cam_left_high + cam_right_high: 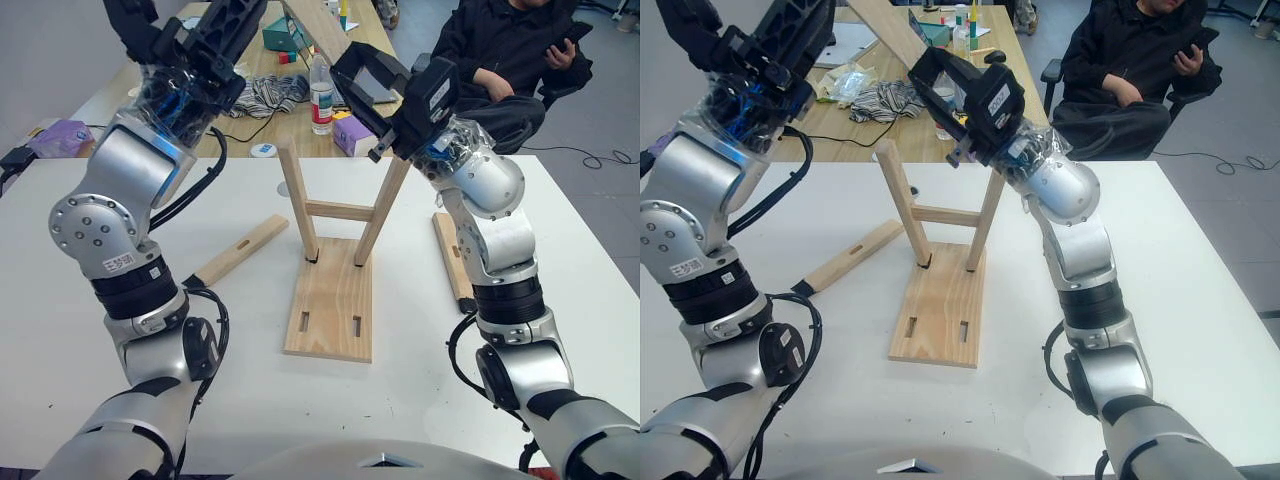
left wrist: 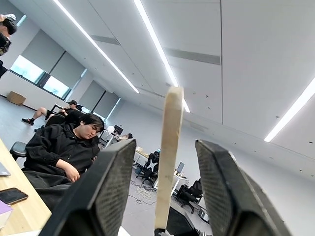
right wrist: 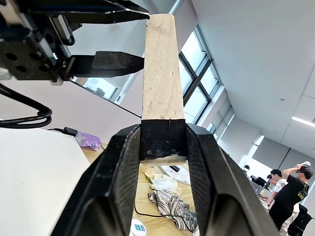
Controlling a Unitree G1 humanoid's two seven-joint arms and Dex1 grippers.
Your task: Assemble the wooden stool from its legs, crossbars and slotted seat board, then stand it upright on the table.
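Above the seat board (image 1: 330, 310), my R tool (image 3: 164, 132) is clamped on a wooden bar (image 3: 160, 64). My L tool (image 2: 165, 143) gapes round the bar's far end, not gripping. Two legs (image 1: 298, 200) + crossbar (image 1: 340, 210) stand in the board's far slots; spare legs (image 1: 240, 250) lie either side. Step: 2nd leg pair. Next, prob: mate bar w/ spare legs, then the near slots.

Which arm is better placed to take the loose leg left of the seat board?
Left. The leg lies on that side; left gripper is open, right gripper shut on a wooden bar.
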